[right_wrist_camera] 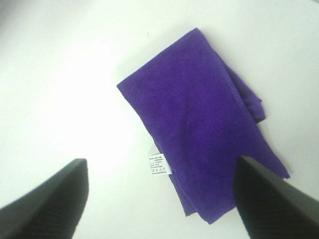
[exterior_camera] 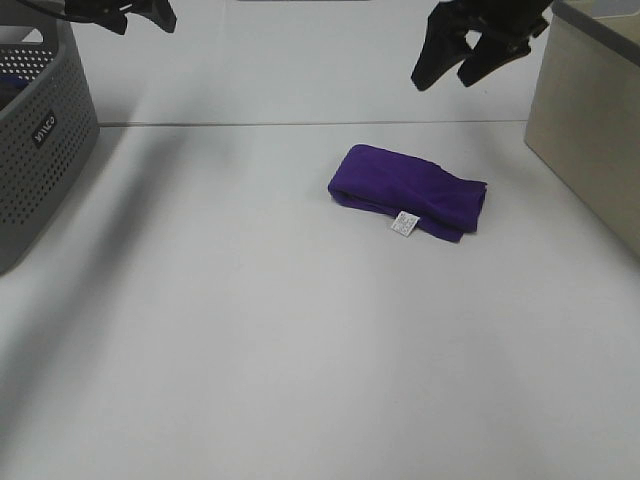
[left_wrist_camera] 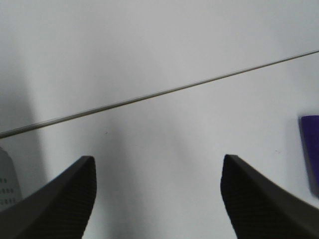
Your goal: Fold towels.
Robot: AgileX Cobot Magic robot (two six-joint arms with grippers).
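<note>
Towel: a purple towel (exterior_camera: pixel 410 191) lies folded into a long bundle on the white bench (exterior_camera: pixel 250 350), right of the middle and towards the back. It touches neither claw.
Tag: a small white tag (exterior_camera: pixel 404 225) sticks out from the towel's near edge; its print is too small to read.
Towel folds: the layers sit unevenly in the right wrist view, with a crumpled corner poking out at one side; how many layers there are cannot be told.
Left claw: the left claw (left_wrist_camera: pixel 158 196) hangs over bare bench with its jaws apart and nothing between them. Only its dark tips show at the top edge of the high view.
Right claw: the right claw (right_wrist_camera: pixel 162 199) hangs above the towel, jaws spread wide and empty. Its arm is cut off by the top edge.
Basket: a grey perforated basket (exterior_camera: pixel 40 150) stands at the far left, partly out of frame; its contents are not clear.
Box: a beige box (exterior_camera: pixel 590 120) at the right edge is cut off.
</note>
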